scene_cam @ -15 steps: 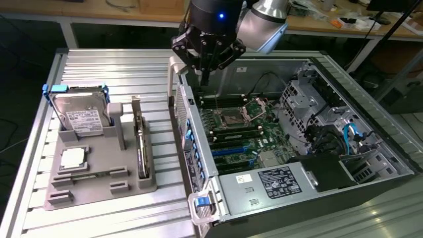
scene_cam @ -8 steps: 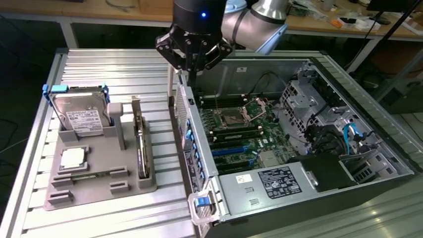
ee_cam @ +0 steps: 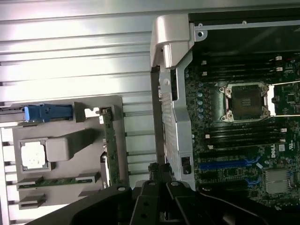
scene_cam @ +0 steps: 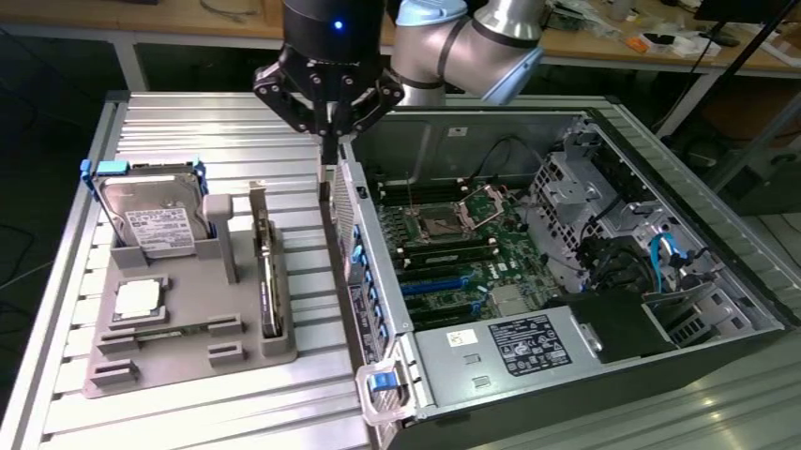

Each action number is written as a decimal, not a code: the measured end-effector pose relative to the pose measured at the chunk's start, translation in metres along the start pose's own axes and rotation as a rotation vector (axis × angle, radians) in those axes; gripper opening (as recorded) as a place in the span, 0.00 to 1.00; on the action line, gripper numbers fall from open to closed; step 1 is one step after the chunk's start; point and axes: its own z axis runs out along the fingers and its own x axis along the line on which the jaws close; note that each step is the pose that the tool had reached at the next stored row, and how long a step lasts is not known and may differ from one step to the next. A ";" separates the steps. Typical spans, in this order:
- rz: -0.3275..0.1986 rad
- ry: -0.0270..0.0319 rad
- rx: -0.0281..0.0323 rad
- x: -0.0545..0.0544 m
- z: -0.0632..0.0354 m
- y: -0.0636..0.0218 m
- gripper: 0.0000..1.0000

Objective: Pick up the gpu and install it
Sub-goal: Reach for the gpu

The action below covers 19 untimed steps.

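Exterior view: gpu stands edge-on, faces hidden.

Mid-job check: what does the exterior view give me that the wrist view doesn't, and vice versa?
Exterior view adds: the labelled face of the hard drive, the power supply, the blue cables, and the gripper from outside, fingers shut, holding nothing, above the case wall. Wrist view adds: a straight-down look along the top edge of the gpu. Shared: gpu standing in the grey holder, processor chip, open processor socket.
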 end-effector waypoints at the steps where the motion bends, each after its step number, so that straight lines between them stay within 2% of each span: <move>1: 0.000 0.0000 0.0000 0.003 -0.0001 -0.0003 0.11; 9: 0.000 0.0001 0.0001 0.033 -0.0013 -0.0024 0.11; 14: 0.000 0.0001 0.0001 0.049 -0.0018 -0.0037 0.42; 16: 0.000 0.0001 0.0001 0.055 -0.0020 -0.0041 0.42; 18: 0.000 0.0001 0.0001 0.060 -0.0022 -0.0045 0.54; 19: 0.000 0.0000 0.0000 0.062 -0.0023 -0.0047 0.54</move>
